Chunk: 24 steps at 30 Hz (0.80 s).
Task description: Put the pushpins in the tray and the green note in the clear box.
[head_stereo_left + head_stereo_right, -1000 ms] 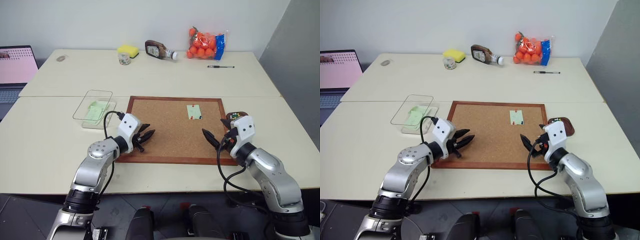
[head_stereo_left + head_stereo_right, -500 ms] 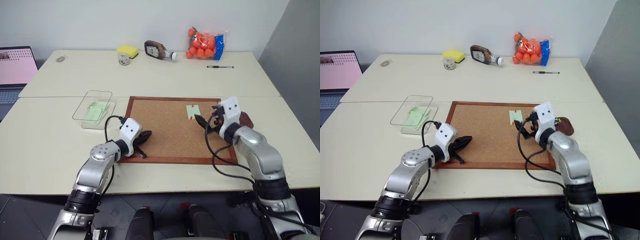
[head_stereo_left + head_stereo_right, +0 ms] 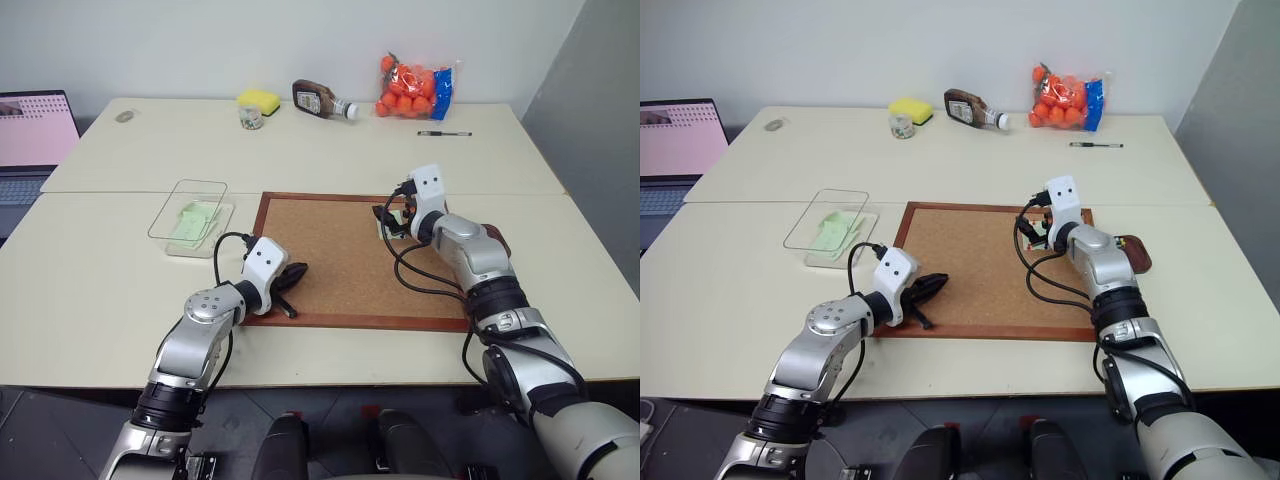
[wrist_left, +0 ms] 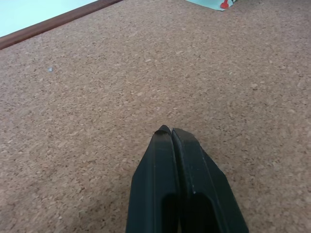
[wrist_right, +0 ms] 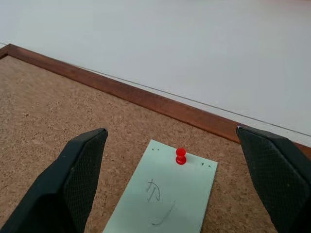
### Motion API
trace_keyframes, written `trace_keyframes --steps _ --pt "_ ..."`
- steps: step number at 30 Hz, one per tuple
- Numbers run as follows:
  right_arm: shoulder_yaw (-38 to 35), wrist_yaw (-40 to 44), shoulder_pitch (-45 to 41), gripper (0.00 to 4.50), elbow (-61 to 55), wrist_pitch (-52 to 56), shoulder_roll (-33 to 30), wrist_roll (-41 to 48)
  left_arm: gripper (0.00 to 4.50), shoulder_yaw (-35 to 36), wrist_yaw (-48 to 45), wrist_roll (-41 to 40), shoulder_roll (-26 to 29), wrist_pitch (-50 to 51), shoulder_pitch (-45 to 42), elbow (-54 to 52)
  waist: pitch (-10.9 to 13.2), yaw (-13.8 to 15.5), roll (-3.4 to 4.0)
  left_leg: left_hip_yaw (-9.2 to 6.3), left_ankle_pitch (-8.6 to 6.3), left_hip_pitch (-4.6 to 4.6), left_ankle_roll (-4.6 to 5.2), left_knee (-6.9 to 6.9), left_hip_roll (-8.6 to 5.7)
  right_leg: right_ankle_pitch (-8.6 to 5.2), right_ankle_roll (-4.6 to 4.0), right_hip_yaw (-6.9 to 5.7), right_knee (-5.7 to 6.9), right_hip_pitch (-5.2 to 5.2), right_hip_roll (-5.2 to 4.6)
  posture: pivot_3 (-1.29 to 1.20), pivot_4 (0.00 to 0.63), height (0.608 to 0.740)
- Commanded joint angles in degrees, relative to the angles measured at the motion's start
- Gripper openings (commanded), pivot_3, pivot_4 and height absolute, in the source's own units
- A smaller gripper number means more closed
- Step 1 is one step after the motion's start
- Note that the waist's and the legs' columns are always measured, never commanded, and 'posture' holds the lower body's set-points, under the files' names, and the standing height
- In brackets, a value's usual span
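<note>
Right gripper (image 5: 172, 187) stands spread wide, its two black fingers (image 5: 73, 182) flanking the small pale green rectangular note (image 5: 167, 194) from above, and it has hold of nothing. A red-headed pushpin (image 5: 180, 156) pins the top edge of that note to the large wood-framed cork board (image 3: 330, 260); a faint scribble shows on the paper below the pin. The note sits close to the board's far wooden edge, with the pale table top (image 3: 300, 150) beyond it.

Over on the other side, the left gripper (image 4: 171, 132) is pressed fully together, both tips touching each other, empty, and lying low over bare cork near the board's near left corner. Nothing stands around it on the cork.

The shallow transparent plastic rectangular box (image 3: 190, 218) sits on the table just left of the board, a pale green slip already lying inside it. The small dark brown tray (image 3: 1134, 252) rests at the board's right edge, partly hidden behind the right arm; what lies in it I cannot tell.

Room to move: the middle of the cork is bare between the two grippers. At the table's far edge, well apart, sit a yellow sponge (image 3: 257, 100), a brown bottle on its side (image 3: 320, 99), a bag of orange fruit (image 3: 413, 88) and a black pen (image 3: 443, 133). A laptop (image 3: 33, 135) stands at far left.
</note>
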Motion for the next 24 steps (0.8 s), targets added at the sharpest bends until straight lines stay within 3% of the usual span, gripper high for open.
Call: trace_keyframes --steps 1,5,11,22,24 --pt "-0.31 1.33 -4.25 4.50 6.00 -5.69 0.48 -1.50 0.07 -1.25 -0.74 0.03 0.00 1.22 1.01 -1.34 0.00 0.03 0.00 0.00 0.00 0.00 0.00 0.00 0.00 0.00 0.00 -0.01 0.00 0.00 0.00 0.00 0.150 0.740" --pt "-0.70 0.66 -6.32 3.93 11.76 -8.67 0.97 -2.66 0.00 -1.17 -0.61 0.06 0.02 1.59 1.06 -1.84 0.00 -0.05 0.00 0.01 0.00 0.00 0.00 0.00 0.01 0.00 0.00 0.00 0.00 0.00 -0.02 0.00 0.150 0.740" --pt "-1.43 0.00 -8.14 2.49 17.57 -11.25 0.82 -3.75 0.00 -1.15 -0.55 0.10 0.13 1.94 1.02 -2.41 0.00 -0.05 0.01 0.01 0.00 -0.01 0.00 -0.01 0.00 0.00 0.00 0.00 -0.01 0.00 -0.03 0.00 0.150 0.740" --pt "-3.08 -0.54 -9.02 0.25 19.62 -12.88 1.03 -3.90 0.00 -1.36 -0.43 0.22 -0.05 2.02 0.96 -2.69 0.01 -0.06 0.01 0.01 0.00 -0.01 0.00 -0.02 0.00 0.00 -0.01 0.00 -0.01 0.00 -0.03 0.00 0.150 0.740" --pt "-3.17 -0.67 -8.97 0.01 19.53 -13.13 1.03 -4.20 0.00 -1.44 -0.48 0.22 -0.06 2.01 0.96 -2.69 0.01 -0.04 0.01 0.01 0.00 -0.01 0.00 -0.02 0.00 0.00 -0.01 0.00 -0.01 0.00 -0.03 0.00 0.150 0.740"
